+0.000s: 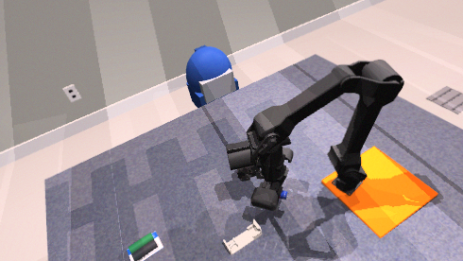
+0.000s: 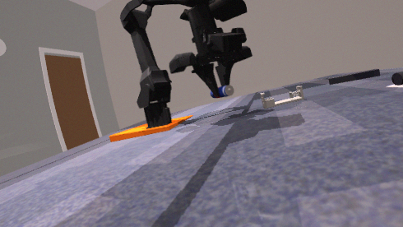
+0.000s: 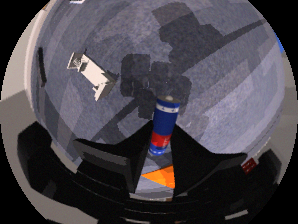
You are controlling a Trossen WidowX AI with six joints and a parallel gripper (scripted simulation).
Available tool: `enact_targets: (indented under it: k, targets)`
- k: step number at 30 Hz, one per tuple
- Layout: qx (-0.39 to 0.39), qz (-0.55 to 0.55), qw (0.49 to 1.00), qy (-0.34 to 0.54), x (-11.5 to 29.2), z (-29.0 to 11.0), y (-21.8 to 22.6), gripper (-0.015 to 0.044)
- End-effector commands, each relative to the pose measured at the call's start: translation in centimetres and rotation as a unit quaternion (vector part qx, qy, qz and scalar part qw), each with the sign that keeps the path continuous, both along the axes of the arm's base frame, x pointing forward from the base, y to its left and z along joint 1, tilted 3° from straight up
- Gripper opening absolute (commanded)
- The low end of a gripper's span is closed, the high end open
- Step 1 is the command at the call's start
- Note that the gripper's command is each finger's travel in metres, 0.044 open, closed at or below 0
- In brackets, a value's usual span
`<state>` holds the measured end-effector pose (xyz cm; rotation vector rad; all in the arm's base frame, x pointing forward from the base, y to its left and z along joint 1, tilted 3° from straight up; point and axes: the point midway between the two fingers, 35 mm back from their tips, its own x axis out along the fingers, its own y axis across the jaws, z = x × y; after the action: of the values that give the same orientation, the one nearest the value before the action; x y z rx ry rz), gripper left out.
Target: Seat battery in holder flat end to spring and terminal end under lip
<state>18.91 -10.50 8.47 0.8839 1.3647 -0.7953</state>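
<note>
My gripper (image 2: 220,90) (image 3: 162,124) is shut on the battery (image 1: 283,194) (image 2: 224,91) (image 3: 165,121), a blue cylinder with a red band. It holds the battery above the table, roughly level, with its silvery end pointing away from the fingers in the wrist view. In the top view the gripper body hides most of the battery. The white holder (image 1: 244,238) (image 2: 284,100) (image 3: 93,75) stands empty on the table, apart from the battery, at the upper left in the wrist view. A coil shows at the holder's far end from the gripper; the lip is too small to make out.
An orange mat (image 1: 411,199) (image 2: 128,136) (image 3: 165,177) lies under the arm's base. A tray with a green cylinder (image 1: 141,242) and a dark one stands at the lower left in the top view. A dark bar (image 2: 354,76) (image 3: 41,65) lies beyond the holder. A blue rounded object (image 1: 208,66) stands past the table edge.
</note>
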Motion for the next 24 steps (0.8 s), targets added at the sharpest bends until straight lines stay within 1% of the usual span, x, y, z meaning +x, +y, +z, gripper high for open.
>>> enact_targets:
  k: [1,6,12,18,24]
  targets:
    - [0.003,-0.070,0.998,-0.001,1.0,0.7,-0.1,0.0075]
    - [0.010,-0.180,0.984,0.002,2.3,1.2,-0.2,0.0075]
    - [0.018,-0.310,0.951,0.005,3.9,1.8,-0.3,0.0075]
    - [0.028,-0.430,0.902,0.007,5.8,2.2,-0.2,0.0075]
    - [0.036,-0.547,0.836,0.010,7.4,2.6,0.0,0.0075]
